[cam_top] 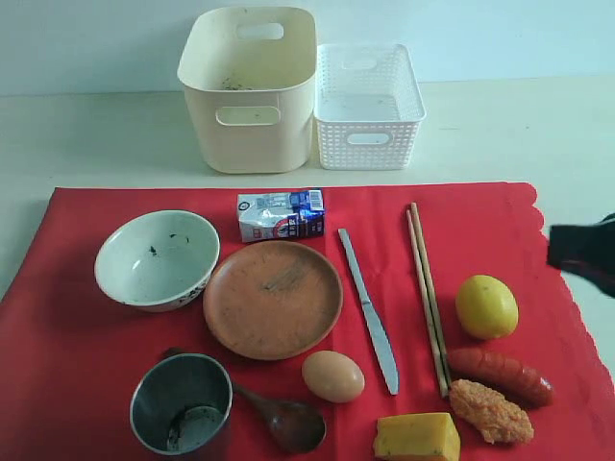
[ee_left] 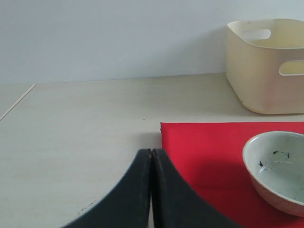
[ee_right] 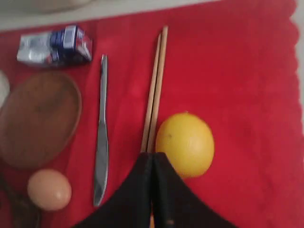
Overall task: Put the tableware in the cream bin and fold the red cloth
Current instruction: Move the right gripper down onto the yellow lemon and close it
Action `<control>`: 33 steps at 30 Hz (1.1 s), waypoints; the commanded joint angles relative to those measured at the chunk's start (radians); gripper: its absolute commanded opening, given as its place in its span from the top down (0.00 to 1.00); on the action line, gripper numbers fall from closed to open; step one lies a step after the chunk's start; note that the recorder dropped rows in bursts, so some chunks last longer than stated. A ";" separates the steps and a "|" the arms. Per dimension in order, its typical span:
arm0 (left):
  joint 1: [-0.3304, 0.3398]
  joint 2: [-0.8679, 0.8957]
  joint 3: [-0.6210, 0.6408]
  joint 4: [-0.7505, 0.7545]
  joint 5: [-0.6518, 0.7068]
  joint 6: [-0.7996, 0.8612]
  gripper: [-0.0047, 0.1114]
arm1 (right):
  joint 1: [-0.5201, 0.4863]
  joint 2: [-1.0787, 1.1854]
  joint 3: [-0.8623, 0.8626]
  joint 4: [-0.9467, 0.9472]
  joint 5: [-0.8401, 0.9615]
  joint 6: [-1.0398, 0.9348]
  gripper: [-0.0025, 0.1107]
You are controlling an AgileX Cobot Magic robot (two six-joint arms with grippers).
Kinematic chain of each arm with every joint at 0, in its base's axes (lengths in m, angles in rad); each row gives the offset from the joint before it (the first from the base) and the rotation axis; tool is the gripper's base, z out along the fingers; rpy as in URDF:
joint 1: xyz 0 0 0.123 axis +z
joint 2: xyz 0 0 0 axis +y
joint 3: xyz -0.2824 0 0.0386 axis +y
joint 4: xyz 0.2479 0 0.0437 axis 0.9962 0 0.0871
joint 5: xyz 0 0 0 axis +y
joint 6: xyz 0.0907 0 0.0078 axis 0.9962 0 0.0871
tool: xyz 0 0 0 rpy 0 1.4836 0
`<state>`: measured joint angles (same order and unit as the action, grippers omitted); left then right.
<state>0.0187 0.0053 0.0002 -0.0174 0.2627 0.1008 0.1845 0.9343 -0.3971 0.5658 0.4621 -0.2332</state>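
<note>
Nearest us, on the large bright red cloth [cam_top: 480, 221] spread flat over the pale tabletop [cam_top: 96, 134], stands the round steel cup [cam_top: 181, 415]. The dark wooden spoon [cam_top: 279, 415] lies just beside it, its handle running behind the cup, near a pale brown egg [cam_top: 332, 376], with a reddish sausage [cam_top: 500, 375] well off to the right.

Farther in come the brown round plate [cam_top: 273, 300], the silver table knife [cam_top: 369, 312], the pair of wooden chopsticks [cam_top: 426, 293] and a yellow lemon [cam_top: 486, 306]. The right claw [ee_right: 152, 154] is closed, finger against finger, its tips in the air to the right of the lemon.

Beyond sit the white speckled bowl [cam_top: 157, 259] and a small milk carton [cam_top: 281, 214]. The left claw [ee_left: 151, 151] is closed too, over bare tabletop beside the cloth's edge.

Farthest, off the cloth, the tall cream plastic bin [cam_top: 248, 91] stands just beside a white perforated basket [cam_top: 368, 106] – all 6 pieces of tableware lie outside it.
</note>
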 commanded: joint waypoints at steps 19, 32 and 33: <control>0.003 -0.005 0.000 -0.009 -0.001 0.000 0.94 | 0.030 0.425 -0.135 0.095 -0.047 -0.203 0.31; 0.003 -0.005 0.000 -0.009 -0.001 0.000 0.94 | 0.030 0.627 -0.180 0.056 -0.078 -0.212 0.29; 0.003 -0.005 0.000 -0.009 -0.001 0.000 0.94 | 0.030 0.637 -0.180 0.056 -0.080 -0.212 0.29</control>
<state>0.0187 0.0053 0.0002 -0.0174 0.2627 0.1008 0.2114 1.5467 -0.5708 0.6307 0.3997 -0.4314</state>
